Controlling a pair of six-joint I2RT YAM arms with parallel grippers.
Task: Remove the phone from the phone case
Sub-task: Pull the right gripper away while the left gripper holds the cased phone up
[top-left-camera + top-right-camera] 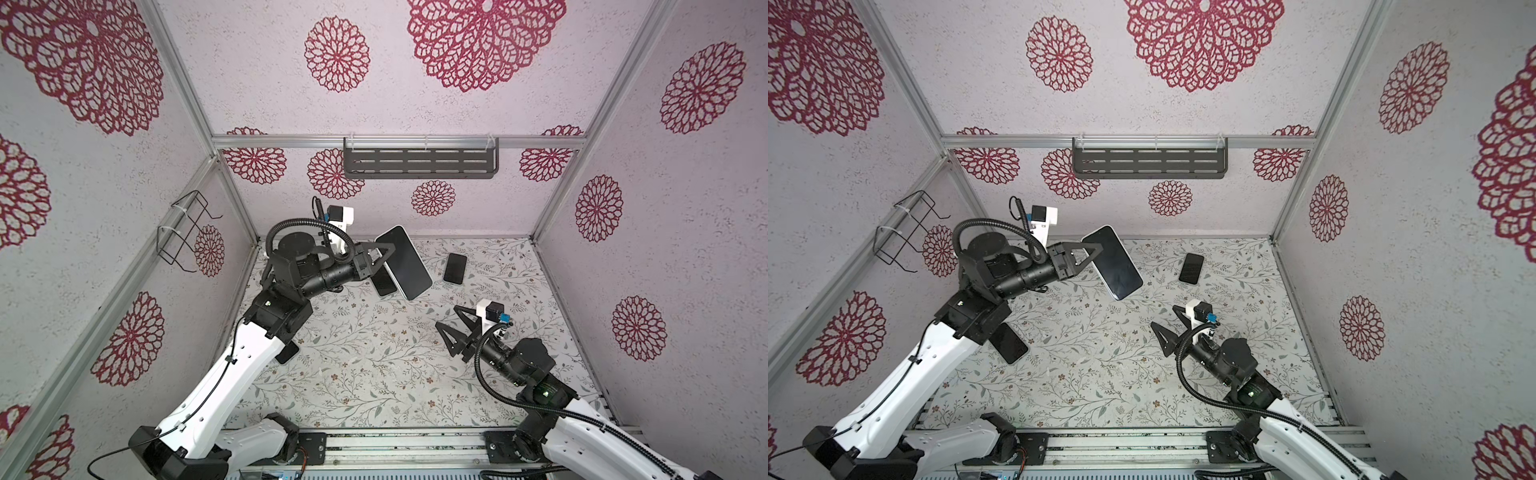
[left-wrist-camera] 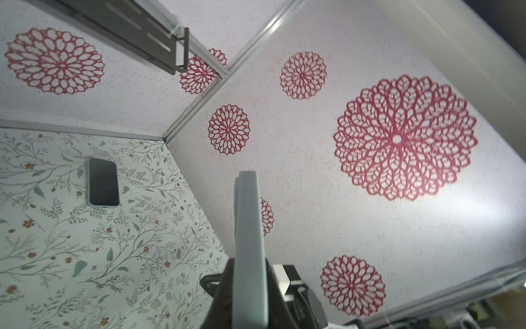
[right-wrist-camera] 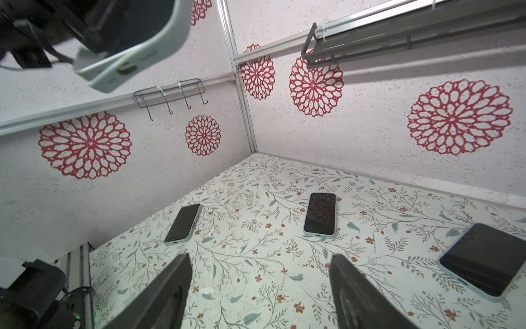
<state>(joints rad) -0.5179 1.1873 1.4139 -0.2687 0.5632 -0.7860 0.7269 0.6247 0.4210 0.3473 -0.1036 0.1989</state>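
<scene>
Near right, the right jaws stand wide open and empty above the bench (image 1: 374,374). Near left, a spare phone (image 1: 1009,344) lies partly under the left arm (image 1: 892,395). Farther back, left of centre, the left jaws are clamped on the phone (image 1: 405,262), raised and tilted off the bench. It seems to sit inside its pale phone case (image 2: 247,228). Farthest, a far phone (image 1: 455,268) lies flat.

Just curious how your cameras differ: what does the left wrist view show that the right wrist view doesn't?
Left wrist only: the side wall with a huge red flower. Right wrist only: the wire hook rack, and three phones on the table rather than one. Both: the held cased phone and the grey shelf.
</scene>
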